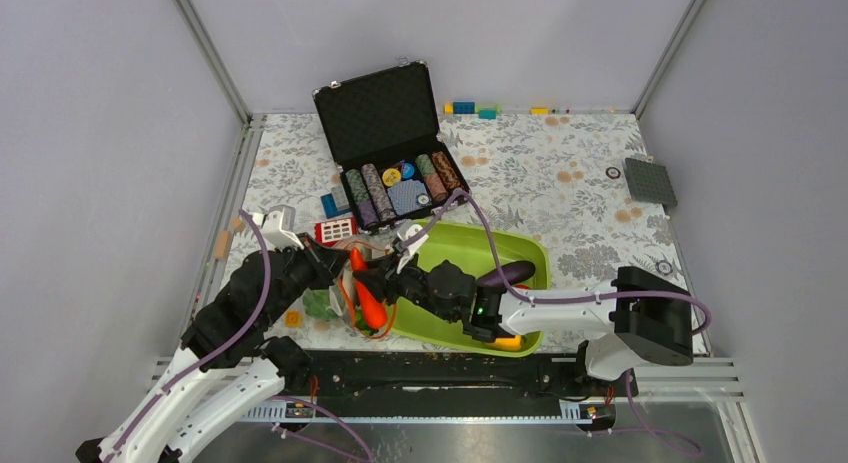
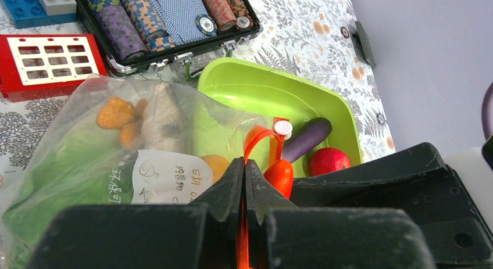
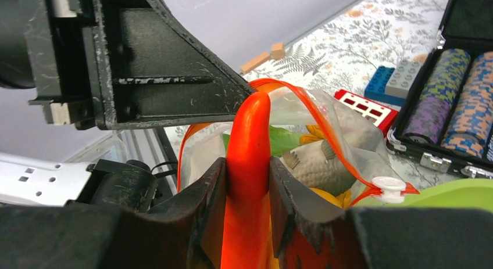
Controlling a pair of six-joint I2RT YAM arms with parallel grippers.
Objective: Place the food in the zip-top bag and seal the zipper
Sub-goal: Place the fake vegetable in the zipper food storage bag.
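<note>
My left tool (image 2: 244, 179) is clamped shut on the zipper (image 2: 260, 134) of the zip-top bag (image 2: 87, 158), which lies on the desk (image 1: 580, 183) left of the green tray (image 2: 256, 86). My right tool (image 3: 247, 167) grips the carrot (image 3: 251, 126) at the bag's mouth. The eggplant (image 2: 307, 138) and apple (image 2: 329, 160) lie in the tray.

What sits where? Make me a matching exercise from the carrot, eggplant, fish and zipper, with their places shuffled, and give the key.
Things:
1. carrot
2. eggplant
3. fish
4. zipper

Places:
A. pinched in the shut left gripper
B. inside the zip-top bag
C. clamped between the right gripper fingers, at the bag's mouth
D. lying in the lime-green tray

Pairs: 1-C, 2-D, 3-B, 4-A
</note>
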